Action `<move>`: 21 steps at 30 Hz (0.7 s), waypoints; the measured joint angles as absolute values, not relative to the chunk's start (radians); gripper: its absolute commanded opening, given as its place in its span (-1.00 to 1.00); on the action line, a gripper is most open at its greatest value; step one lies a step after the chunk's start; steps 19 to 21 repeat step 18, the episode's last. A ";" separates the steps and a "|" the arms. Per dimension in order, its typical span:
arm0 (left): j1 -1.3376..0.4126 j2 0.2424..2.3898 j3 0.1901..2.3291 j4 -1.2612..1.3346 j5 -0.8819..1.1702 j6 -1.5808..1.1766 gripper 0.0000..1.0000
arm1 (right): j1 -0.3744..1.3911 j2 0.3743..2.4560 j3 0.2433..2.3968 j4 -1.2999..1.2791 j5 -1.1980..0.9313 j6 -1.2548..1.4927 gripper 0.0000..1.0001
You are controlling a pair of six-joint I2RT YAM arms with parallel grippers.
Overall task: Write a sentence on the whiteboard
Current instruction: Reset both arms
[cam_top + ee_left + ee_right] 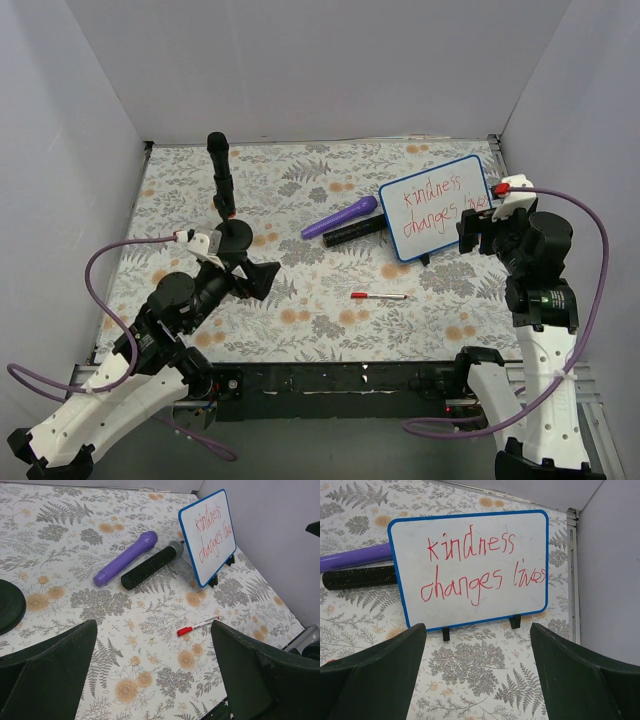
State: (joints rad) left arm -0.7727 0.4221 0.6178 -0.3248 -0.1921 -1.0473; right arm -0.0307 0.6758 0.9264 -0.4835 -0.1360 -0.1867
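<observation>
The whiteboard [433, 207] [470, 570] [209, 536], blue-framed, stands propped on two small black feet at the back right of the floral mat. The sentence [472, 565] [437, 208], in red on two lines, reads "kindness changes lives". My right gripper [477, 630] [478, 232] is open high above the mat by the board's right end, apart from it, with nothing between the fingers. A thin pen with a red cap [379, 296] [197, 626] lies loose on the mat. My left gripper [154, 630] [255, 265] is open and empty over the mat's left half.
A purple flashlight-shaped object [340, 216] [125, 557] and a black glittery cylinder [355, 232] [152, 566] lie side by side just left of the board. A black upright post on a round base [222, 180] stands at the back left. Grey walls enclose the mat.
</observation>
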 measured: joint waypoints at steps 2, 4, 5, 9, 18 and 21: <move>-0.772 0.413 0.615 -0.329 -0.201 -1.047 0.96 | -0.045 0.667 0.926 -0.484 -0.147 -0.188 0.83; -0.772 0.409 0.611 -0.329 -0.205 -1.045 0.96 | -0.055 0.662 0.926 -0.484 -0.158 -0.190 0.83; -0.772 0.408 0.608 -0.329 -0.208 -1.044 0.96 | -0.060 0.660 0.925 -0.484 -0.163 -0.190 0.83; -0.772 0.408 0.597 -0.329 -0.223 -1.043 0.96 | -0.075 0.649 0.918 -0.484 -0.174 -0.191 0.83; -0.772 0.376 0.593 -0.331 -0.277 -1.037 0.96 | -0.087 0.634 0.896 -0.479 -0.178 -0.202 0.82; -0.772 0.376 0.593 -0.331 -0.277 -1.037 0.96 | -0.087 0.634 0.896 -0.479 -0.178 -0.202 0.82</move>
